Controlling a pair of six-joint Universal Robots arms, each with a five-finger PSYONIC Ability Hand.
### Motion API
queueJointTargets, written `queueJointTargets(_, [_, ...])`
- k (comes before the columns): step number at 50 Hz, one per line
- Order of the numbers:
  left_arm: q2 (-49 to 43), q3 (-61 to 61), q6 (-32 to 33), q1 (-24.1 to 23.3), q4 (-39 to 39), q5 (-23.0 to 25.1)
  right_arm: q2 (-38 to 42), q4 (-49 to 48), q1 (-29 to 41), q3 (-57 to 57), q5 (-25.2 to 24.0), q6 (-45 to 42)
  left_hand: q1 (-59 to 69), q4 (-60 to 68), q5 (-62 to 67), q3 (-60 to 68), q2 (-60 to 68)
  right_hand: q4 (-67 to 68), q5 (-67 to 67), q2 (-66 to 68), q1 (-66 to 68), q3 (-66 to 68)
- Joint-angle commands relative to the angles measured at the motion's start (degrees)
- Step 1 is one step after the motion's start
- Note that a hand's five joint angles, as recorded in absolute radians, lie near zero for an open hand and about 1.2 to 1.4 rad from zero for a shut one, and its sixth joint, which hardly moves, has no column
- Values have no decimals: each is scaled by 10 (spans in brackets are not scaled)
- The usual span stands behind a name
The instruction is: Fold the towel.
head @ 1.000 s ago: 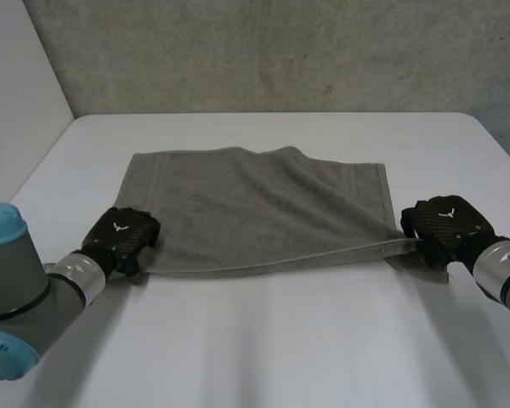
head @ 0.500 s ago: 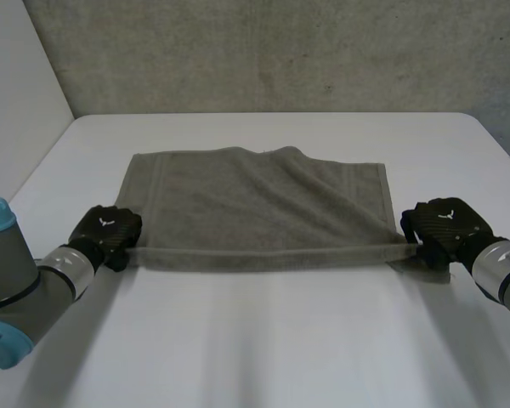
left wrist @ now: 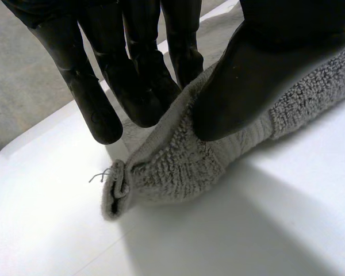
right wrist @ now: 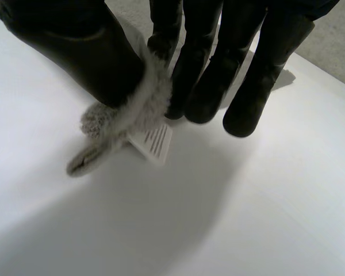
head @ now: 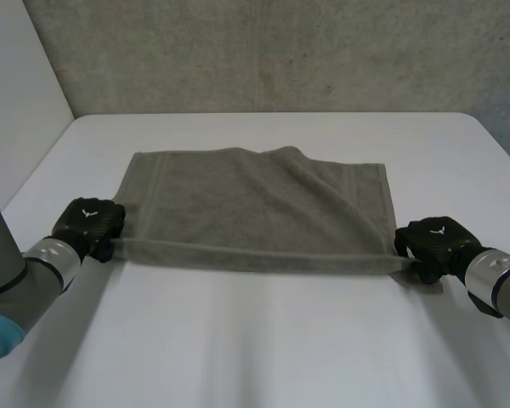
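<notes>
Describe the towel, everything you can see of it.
The towel is grey terry cloth with a woven band near each short end, spread on the white table. Its near edge is pulled taut between the hands: the left hand pinches the near left corner, the right hand the near right corner, where a small white label hangs. The far edge ripples slightly.
</notes>
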Motion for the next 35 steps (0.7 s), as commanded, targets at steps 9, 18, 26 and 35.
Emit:
queueJointTargets(9, [146,1,-10,-16,-69,-11,-182,48,-5,-64,-2,-2,82,22,61,31,31,53,48,52,54,53])
queueJointTargets(18, [270,0,-38,-16,-92,-8,-257,147,-22,-140,-4,-69,82,22,61,31,31,53,48,52,54,53])
queueJointTargets(26, [295,-6,-43,-7,-133,7,-258,248,-24,-151,-9,-236,82,22,61,31,31,53,48,52,54,53])
queueJointTargets(35, [169,21,-45,-7,-128,49,-134,221,-14,-174,-8,-272,82,22,61,31,31,53,48,52,54,53])
